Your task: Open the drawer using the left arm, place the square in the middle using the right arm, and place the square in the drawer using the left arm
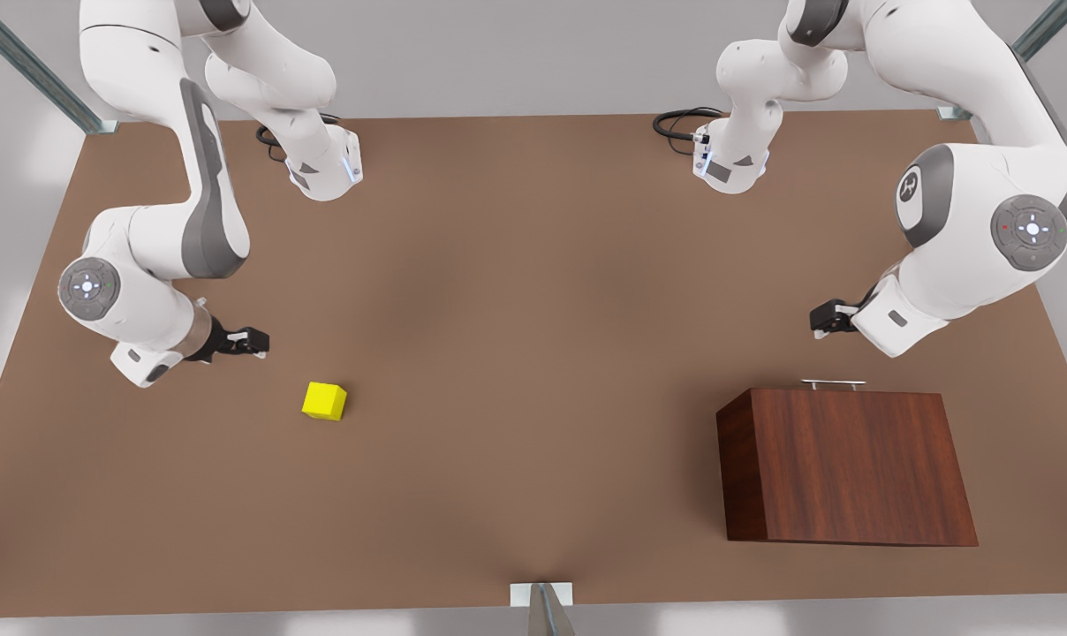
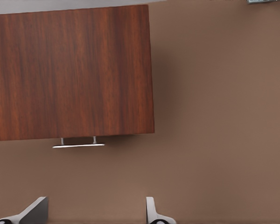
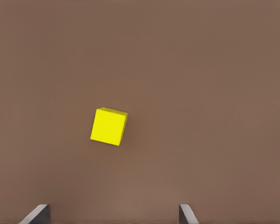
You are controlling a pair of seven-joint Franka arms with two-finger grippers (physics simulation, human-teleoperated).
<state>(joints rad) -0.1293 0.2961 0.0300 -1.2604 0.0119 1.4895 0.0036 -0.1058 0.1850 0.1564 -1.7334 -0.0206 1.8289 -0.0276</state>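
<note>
Front view: yellow square point(image 1: 324, 400) sits alone on bare brown tabletop point(image 1: 516, 353), right gripper point(image 1: 249, 340) spread wide, near it. Drawer point(image 1: 843, 464) closed, silver handle point(image 1: 833, 383) showing; left gripper point(image 1: 825, 320) wide, hovers near.

Our left arm point(image 1: 984, 230) comes in from the upper right of the front view, elbow bent, wrist turned toward the frame's middle. Its left gripper point(image 1: 818, 320) hangs at the right, fingers point(image 2: 151, 211) spread wide apart. Our right arm point(image 1: 158, 238) folds down the left edge of the front view. Its right gripper point(image 1: 260, 342) sits at the left, below mid-height, fingers point(image 3: 186, 215) likewise parted wide, holding nothing.
</note>
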